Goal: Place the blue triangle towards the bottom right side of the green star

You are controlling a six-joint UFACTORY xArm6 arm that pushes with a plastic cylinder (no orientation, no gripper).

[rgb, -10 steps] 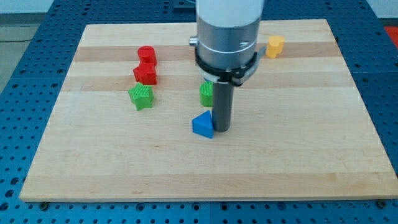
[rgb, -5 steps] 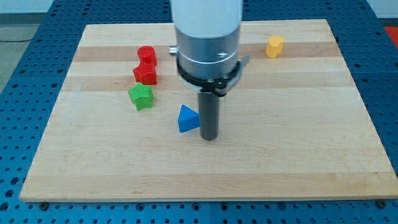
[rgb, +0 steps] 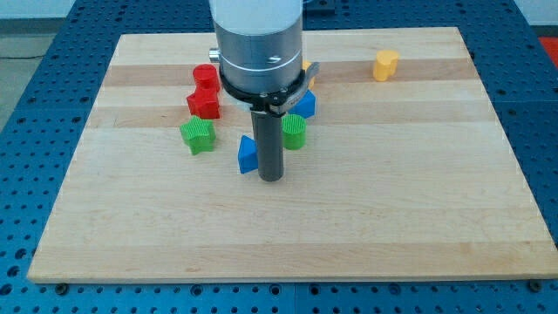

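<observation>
The blue triangle (rgb: 247,154) lies near the board's middle, partly hidden by my rod. The green star (rgb: 198,135) sits to its left and slightly higher, with a small gap between them. My tip (rgb: 271,178) rests on the board just right of the blue triangle, touching or nearly touching its right side.
Two red blocks (rgb: 205,92) stand above the green star. A green cylinder-like block (rgb: 294,133) sits right of the rod. A blue block (rgb: 304,105) and a sliver of a yellow block (rgb: 308,69) show beside the arm. A yellow block (rgb: 384,64) sits at the view's top right.
My tip has moved to the view's left and slightly up, pushing the blue triangle left toward the green star. The arm now uncovers the green cylinder and the blue block.
</observation>
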